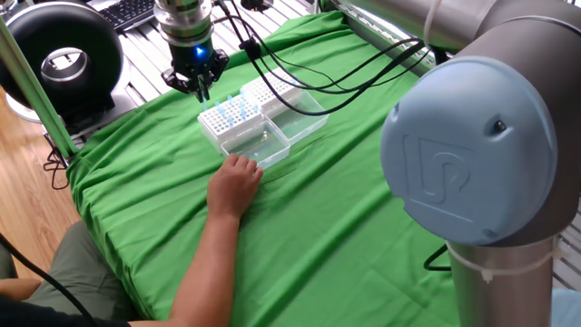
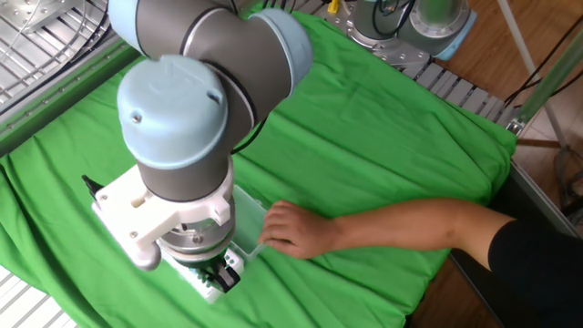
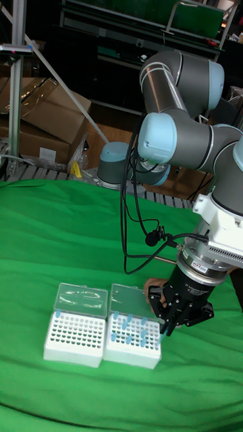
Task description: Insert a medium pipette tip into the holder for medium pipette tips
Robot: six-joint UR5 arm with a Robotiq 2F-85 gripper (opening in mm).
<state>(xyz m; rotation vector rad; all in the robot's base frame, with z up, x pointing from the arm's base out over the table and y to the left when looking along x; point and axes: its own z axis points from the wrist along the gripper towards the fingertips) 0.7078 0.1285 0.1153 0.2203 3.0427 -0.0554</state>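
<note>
Two white racks stand side by side on the green cloth, each with a clear lid folded open. The holder for medium pipette tips shows a dense grid of small holes. The other rack carries several blue tips. My gripper hangs just above the outer edge of the blue-tip rack, its fingers drawn together on a thin pipette tip that barely shows. In the other fixed view the arm's wrist hides most of the gripper and the racks.
A person's hand rests on the cloth against the blue-tip rack's open lid, the forearm reaching in from the table's edge. Black cables trail over the far racks. A round black device sits beyond the cloth.
</note>
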